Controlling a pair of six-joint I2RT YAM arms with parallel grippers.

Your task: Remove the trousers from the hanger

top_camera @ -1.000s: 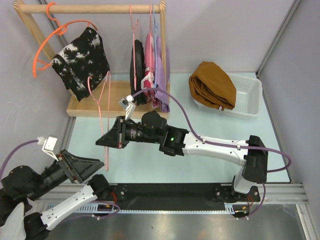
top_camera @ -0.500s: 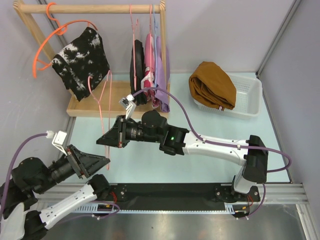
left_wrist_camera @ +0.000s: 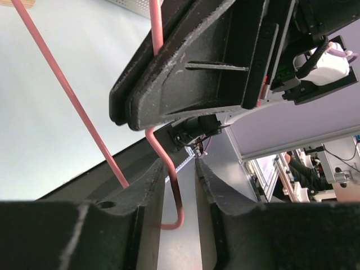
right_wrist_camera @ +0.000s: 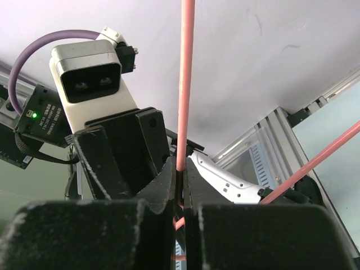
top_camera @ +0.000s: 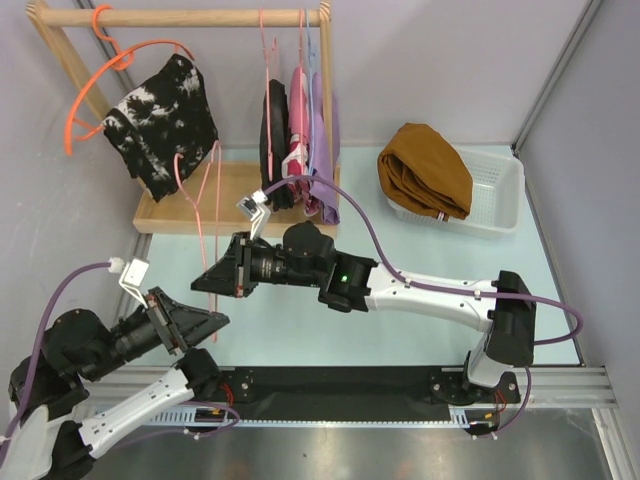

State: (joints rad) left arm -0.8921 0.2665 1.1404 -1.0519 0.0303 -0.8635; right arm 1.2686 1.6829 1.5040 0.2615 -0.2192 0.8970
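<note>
1. Right gripper (right_wrist_camera: 180,171): the jaws are fully closed on a straight run of the pink wire hanger (right_wrist_camera: 185,84). The wire is pinched between the two fingers.
2. Left gripper (left_wrist_camera: 180,169): the jaws are narrowly parted. A bent section of the hanger wire sits in the gap. It cannot be determined whether the wire touches either finger.
3. The left wrist view shows the underside of the right gripper close above the left gripper's fingers, with the wire running from one down to the other. The right wrist view shows the left arm's camera housing (right_wrist_camera: 93,79) just beyond the pinch point.
4. Only the top view shows the wider layout. The two grippers sit near each other over the left part of the bench (top_camera: 280,335), the right one farther from the bases.
5. Container: a white basket (top_camera: 505,170) stands at the far right of the bench. The trousers (top_camera: 425,165) lie bundled inside it, well apart from the hanger.
6. A wooden rack (top_camera: 180,17) at the far left carries a black-and-white garment (top_camera: 160,125) on an orange hanger (top_camera: 85,95).
</note>
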